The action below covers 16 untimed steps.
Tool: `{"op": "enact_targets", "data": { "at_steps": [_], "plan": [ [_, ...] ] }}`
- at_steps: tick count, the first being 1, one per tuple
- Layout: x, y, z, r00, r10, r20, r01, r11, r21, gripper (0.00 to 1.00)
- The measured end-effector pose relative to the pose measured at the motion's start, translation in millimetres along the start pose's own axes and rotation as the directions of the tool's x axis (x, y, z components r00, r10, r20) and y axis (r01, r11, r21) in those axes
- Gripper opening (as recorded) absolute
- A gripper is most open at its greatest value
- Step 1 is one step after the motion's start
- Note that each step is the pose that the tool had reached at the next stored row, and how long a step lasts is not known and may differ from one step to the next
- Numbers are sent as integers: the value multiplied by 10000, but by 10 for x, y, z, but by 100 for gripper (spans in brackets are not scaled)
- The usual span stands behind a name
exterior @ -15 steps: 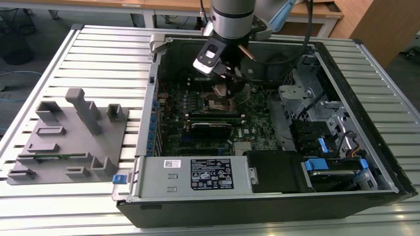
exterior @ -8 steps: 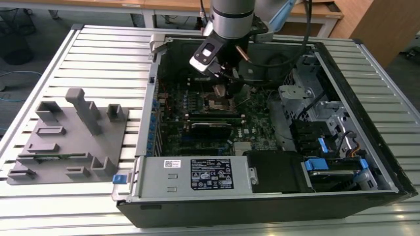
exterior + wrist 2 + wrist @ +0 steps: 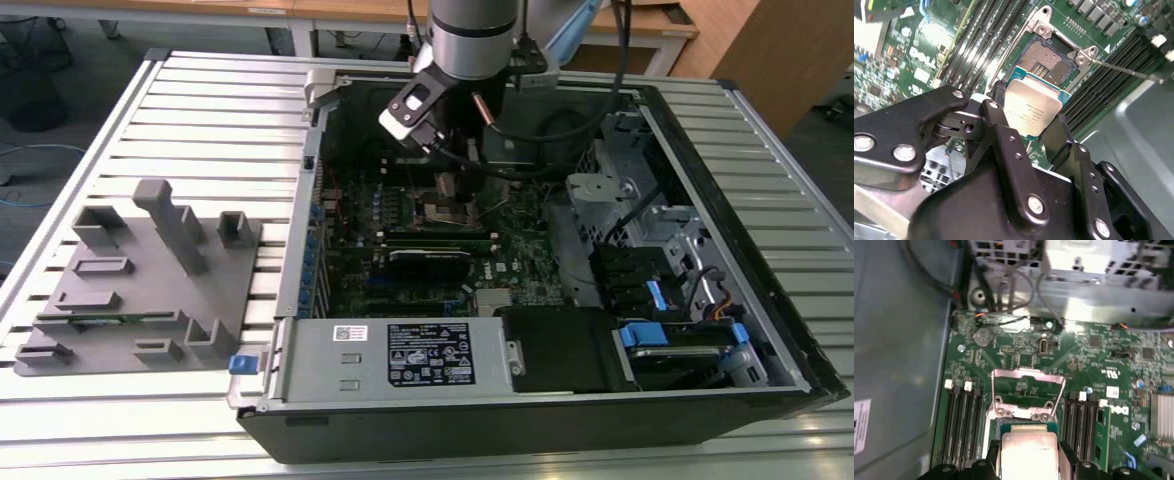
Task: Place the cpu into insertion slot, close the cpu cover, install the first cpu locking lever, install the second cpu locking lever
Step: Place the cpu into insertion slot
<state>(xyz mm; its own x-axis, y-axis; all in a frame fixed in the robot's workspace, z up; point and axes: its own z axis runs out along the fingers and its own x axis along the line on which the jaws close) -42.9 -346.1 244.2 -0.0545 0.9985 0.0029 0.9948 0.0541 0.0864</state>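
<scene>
Your gripper (image 3: 1026, 119) pinches the cpu (image 3: 1035, 106) by two opposite edges, close by the open insertion slot (image 3: 1046, 60); judge it light, stiff, slick-topped and fragile underneath, so grip only those edges.

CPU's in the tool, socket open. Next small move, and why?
Probably a short slide of the tool to centre the cpu above the insertion slot. In the second wrist view the chip, gripped by its edges, overlaps just the slot's near edge; in the first wrist view the cpu cover stands open.
</scene>
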Motion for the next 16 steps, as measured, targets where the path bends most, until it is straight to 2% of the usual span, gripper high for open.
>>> {"op": "enact_targets", "data": {
  "at_steps": [4,10,12,14,15,16],
  "plan": [
    [-1,-1,3,9981,614,53,-614,9981,-2,54],
    [0,-1,3,9980,625,55,-625,9980,0,54],
    [0,-1,4,9980,626,55,-626,9980,53,54],
    [0,0,5,9980,625,55,-626,9979,163,54],
    [0,1,5,9980,625,56,-626,9977,246,54],
    [0,1,4,9980,625,58,-626,9976,279,54]
  ]
}}
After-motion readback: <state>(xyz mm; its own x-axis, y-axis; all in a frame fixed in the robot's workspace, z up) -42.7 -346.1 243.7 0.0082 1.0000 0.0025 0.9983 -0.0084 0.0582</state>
